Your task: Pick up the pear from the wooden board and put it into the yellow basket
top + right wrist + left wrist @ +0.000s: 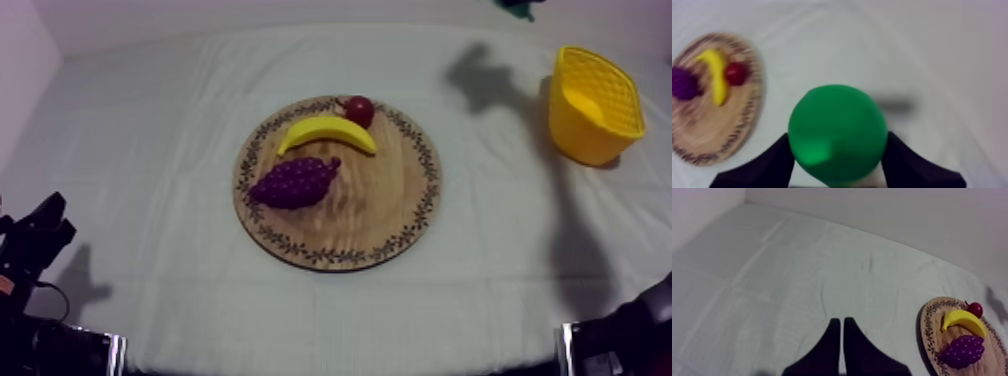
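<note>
Top view: the wooden board [338, 240] is sitting at the centre of the desk [150, 150]; the yellow basket [590, 140] is standing at its 2 o'clock. The pear [518, 6] is hanging at the far edge, with the basket lying at roughly 5 o'clock from it, on the right arm's side. Left wrist view: the left claw [839, 322] is resting pressed together over bare cloth [797, 278]. Right wrist view: the right claw [837, 150] is pinching the pear above the cloth.

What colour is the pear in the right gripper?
The pear is plain green, seen best in the right wrist view.
</note>
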You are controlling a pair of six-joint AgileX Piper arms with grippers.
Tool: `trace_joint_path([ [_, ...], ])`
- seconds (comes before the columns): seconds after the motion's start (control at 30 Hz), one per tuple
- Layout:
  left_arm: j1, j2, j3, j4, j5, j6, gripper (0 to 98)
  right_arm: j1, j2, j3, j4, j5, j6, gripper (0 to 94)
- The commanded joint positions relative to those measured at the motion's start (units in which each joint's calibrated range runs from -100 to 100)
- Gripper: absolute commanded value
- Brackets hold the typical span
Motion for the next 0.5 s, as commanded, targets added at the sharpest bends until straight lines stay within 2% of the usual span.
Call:
trace_joint_path([
  [0.0, 0.0, -0.02, -0.05, -0.01, 0.01, -0.01, 0.1, 5.38, 0.4, -1.1, 0.55, -1.35, -0.89, 43.3],
  [0.2, 0.0, -0.02, -0.05, -0.01, 0.01, -0.01, 0.1, 10.0, 1.27, 1.25, 2.24, -6.04, -1.44, 43.4],
  [0.33, 0.0, -0.02, -0.05, -0.01, 0.01, -0.01, 0.1, 11.32, 1.41, 5.35, 3.38, -9.58, -1.18, 44.3],
  [0.47, 0.0, -0.02, -0.05, -0.01, 0.01, -0.01, 0.1, 11.79, 1.38, 9.34, 4.28, -12.77, -1.14, 49.1],
])
